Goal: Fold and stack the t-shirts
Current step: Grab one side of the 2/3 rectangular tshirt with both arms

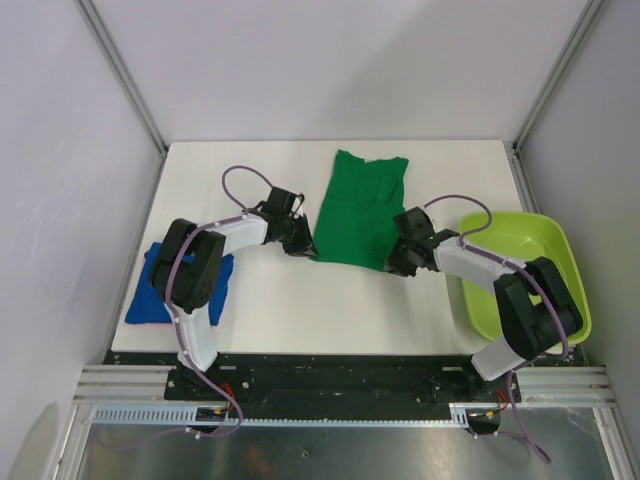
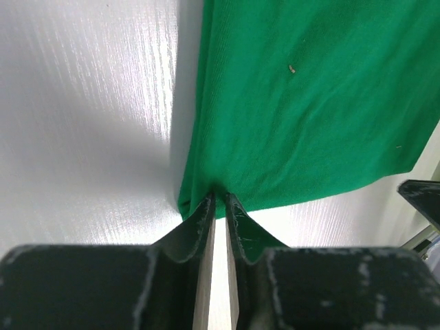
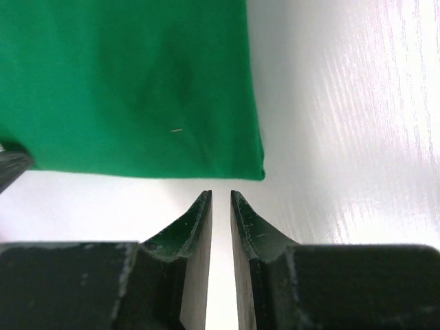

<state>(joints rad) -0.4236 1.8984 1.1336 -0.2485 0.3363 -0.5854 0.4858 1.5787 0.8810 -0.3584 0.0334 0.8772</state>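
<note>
The dark green t-shirt (image 1: pixel 360 205) lies in a long folded strip at the middle of the table. My left gripper (image 1: pixel 300 243) is at its near left corner. In the left wrist view the green t-shirt (image 2: pixel 309 103) puckers where my left gripper (image 2: pixel 220 197) is shut on that corner. My right gripper (image 1: pixel 400 262) sits at the near right corner. In the right wrist view my right gripper (image 3: pixel 221 194) stands narrowly open and empty, just short of the green t-shirt (image 3: pixel 130 89). The royal blue t-shirt (image 1: pixel 150 295) lies folded at the left edge, partly under my left arm.
A lime-green plastic tub (image 1: pixel 515 240) stands at the table's right edge, beside my right arm. White walls with metal posts close in the table at the back and sides.
</note>
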